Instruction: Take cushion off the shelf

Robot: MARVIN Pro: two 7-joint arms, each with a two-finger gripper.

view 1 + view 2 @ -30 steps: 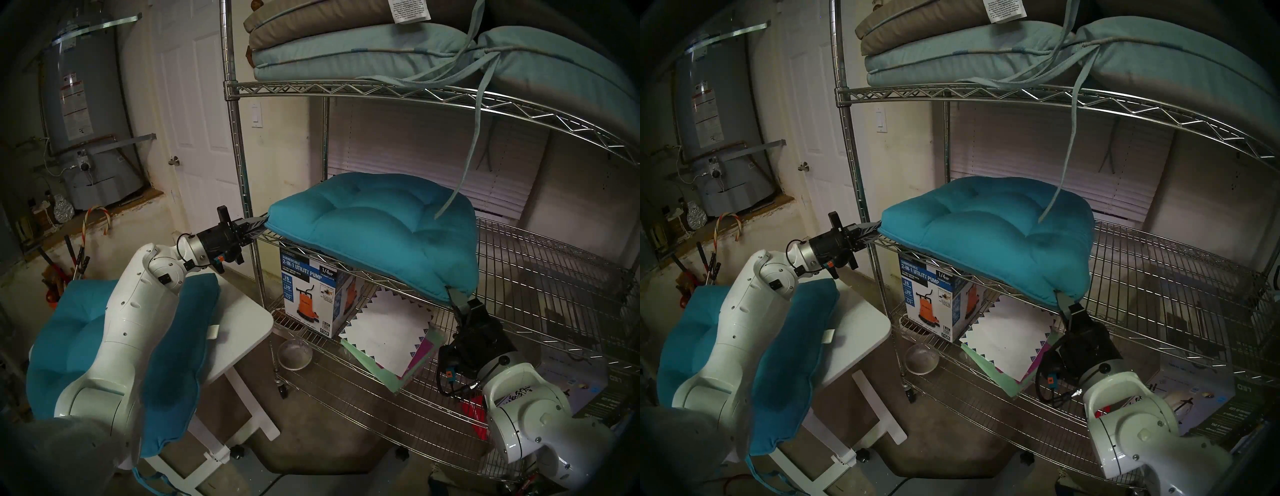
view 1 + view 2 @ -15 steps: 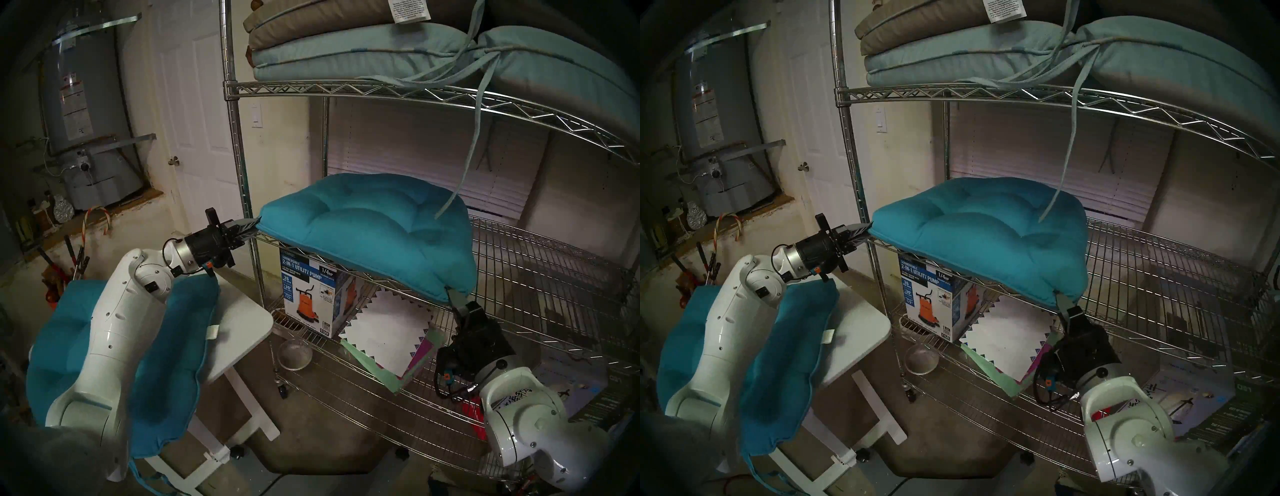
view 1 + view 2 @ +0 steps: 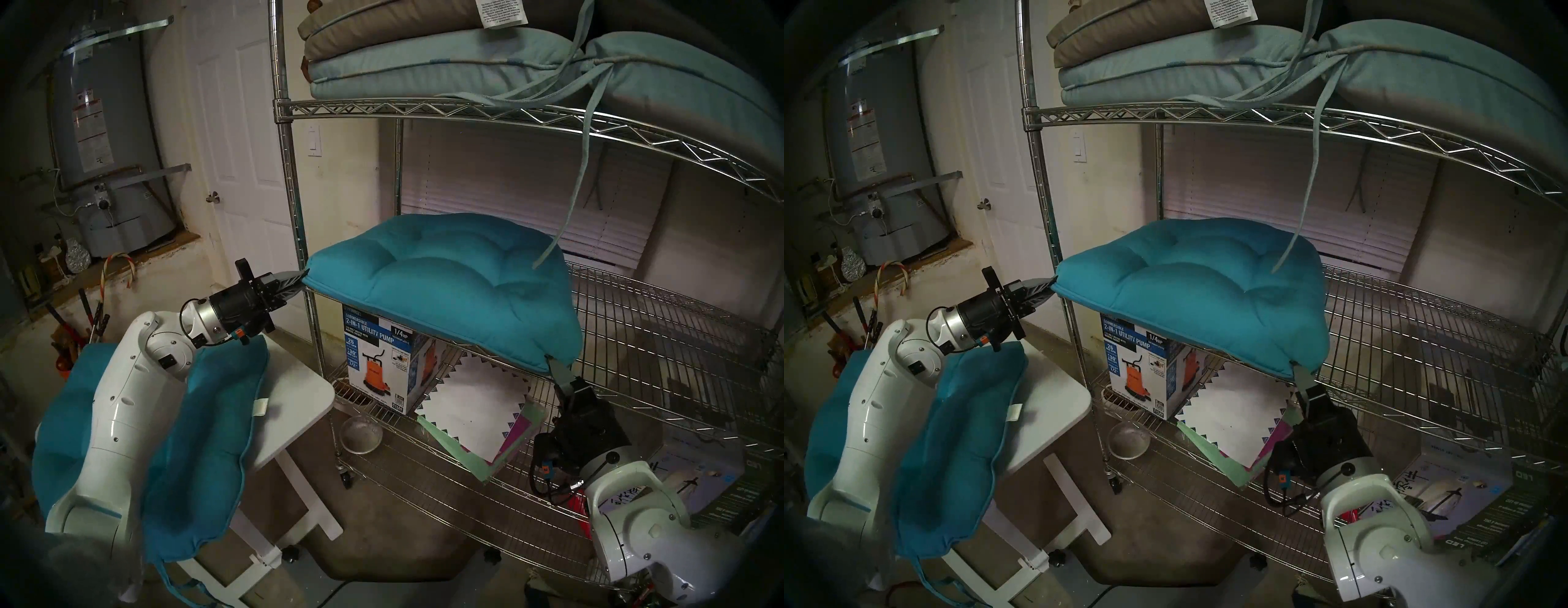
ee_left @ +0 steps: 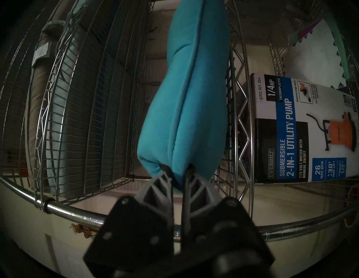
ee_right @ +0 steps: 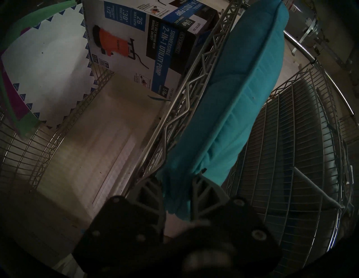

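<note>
Item: teal tufted cushion (image 3: 445,288), square, piped seam. Location: middle tier of the chrome wire shelf (image 3: 662,322), at that tier's left end, overhanging the front and left edges past the corner post.

Left claw (image 3: 302,276): fingers closed on the cushion's left corner, fabric pinched between them, seen close in the left wrist view (image 4: 177,170); the claw sits outside the post.

Right claw (image 3: 559,370): fingers closed on the cushion's front right corner at the tier's zigzag edge; right wrist view (image 5: 178,186) shows fabric bunched between the fingers.

Tier above: stacked pale blue and tan cushions (image 3: 428,55), one tie strap (image 3: 572,187) hanging down clear of the teal cushion.

Tier below: utility pump box (image 3: 382,361) under the cushion; white zigzag-edged paper sheets (image 3: 475,407) just beside it.

White surface (image 3: 297,399), left of the shelf: second teal cushion (image 3: 203,441), partly hidden by the left arm, drooping over the near edge.

Floor: glass bowl (image 3: 361,434) by the shelf's caster.
</note>
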